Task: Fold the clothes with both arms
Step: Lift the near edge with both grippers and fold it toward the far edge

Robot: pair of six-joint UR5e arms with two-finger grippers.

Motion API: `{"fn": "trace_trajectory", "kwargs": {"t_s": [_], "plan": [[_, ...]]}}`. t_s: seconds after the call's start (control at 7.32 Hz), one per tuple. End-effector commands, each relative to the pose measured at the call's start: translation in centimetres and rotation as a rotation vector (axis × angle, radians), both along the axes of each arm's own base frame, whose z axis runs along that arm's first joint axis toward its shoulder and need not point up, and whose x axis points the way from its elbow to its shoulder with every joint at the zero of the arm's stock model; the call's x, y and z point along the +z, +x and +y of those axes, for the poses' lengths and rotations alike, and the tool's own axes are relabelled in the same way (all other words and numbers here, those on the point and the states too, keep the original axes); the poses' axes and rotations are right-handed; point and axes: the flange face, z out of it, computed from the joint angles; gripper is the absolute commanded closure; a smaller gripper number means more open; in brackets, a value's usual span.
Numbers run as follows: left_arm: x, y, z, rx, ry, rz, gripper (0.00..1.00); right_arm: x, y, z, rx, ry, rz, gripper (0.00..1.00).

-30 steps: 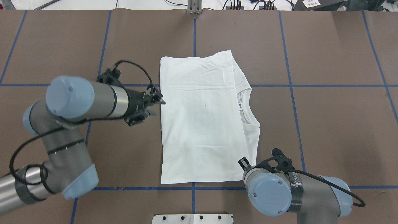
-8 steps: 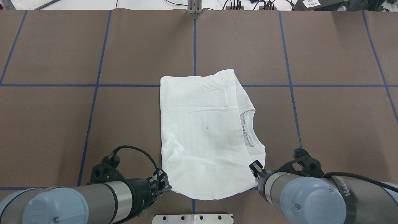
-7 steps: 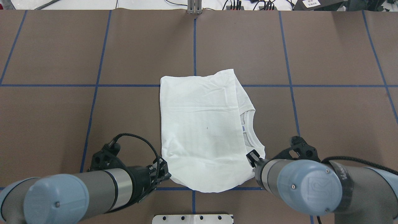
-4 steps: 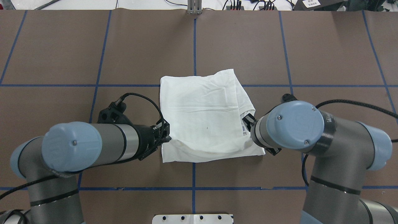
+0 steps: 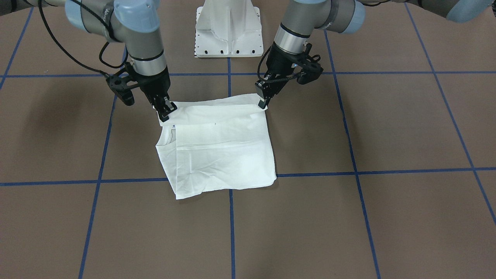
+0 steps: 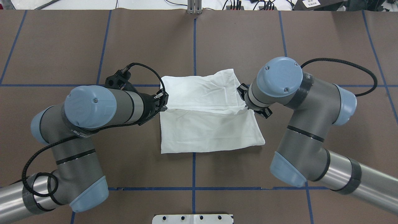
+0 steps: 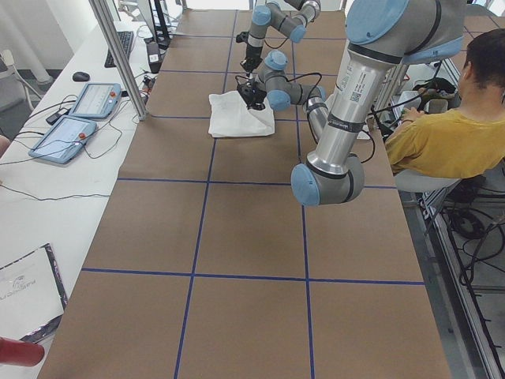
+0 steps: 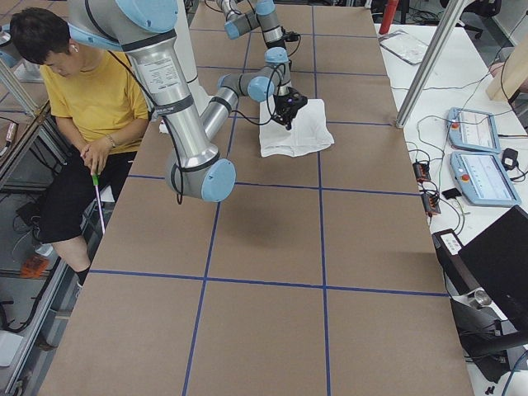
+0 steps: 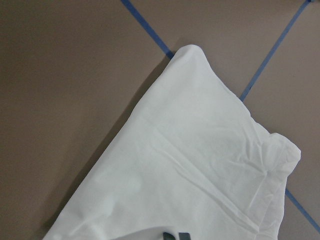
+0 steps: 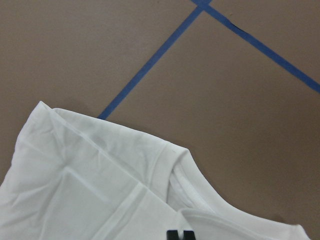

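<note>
The brown counter [image 6: 140,40], marked off by blue tape lines [image 6: 194,46], carries a white shirt [image 6: 208,130] at its middle, folded to a rough square. The left arm [image 6: 90,107] and the right arm [image 6: 314,93] reach in from either side, and both run out of the overhead view at its lower corners.

From above, the right arm's wrist covers most of the right claw [image 5: 164,112], so its grip reads only from the front view. The left claw [image 5: 263,101] shows in both views. Each claw is closed tight on one end of a loose edge of the shirt. That edge runs between them across the shirt's middle, held just above the layers beneath. On the side near the robot the cloth is doubled over. The left claw pinches the left end, the right claw the end on the collar side.

The collar [image 10: 180,167] is mostly covered by folded layers, and only a curved strip shows in the right wrist view. In both wrist views the fingertips [image 9: 169,235] are cut off by the bottom edge, with cloth against them.
</note>
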Motion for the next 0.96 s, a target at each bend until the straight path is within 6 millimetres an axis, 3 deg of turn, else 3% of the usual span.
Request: {"fn": "trace_trajectory", "kwargs": {"t_s": [0.0, 0.27, 0.41, 0.82], "plan": [[3.1, 1.8, -3.4, -0.02, 0.031, -0.002, 1.0, 1.2, -3.2, -4.9, -0.006, 0.011, 0.012, 1.0], [3.3, 2.0, -7.7, -0.043, 0.07, -0.055, 1.0, 1.3, -4.5, -8.8, -0.007, 0.013, 0.006, 1.0], [3.8, 2.4, -8.9, -0.04, 0.078, -0.079, 1.0, 0.3, -4.1, -10.6, -0.025, 0.015, -0.001, 1.0], [4.2, 1.6, -12.1, -0.047, 0.119, -0.081, 1.0, -0.7, -3.7, -13.1, -0.044, 0.013, -0.003, 1.0]]}}
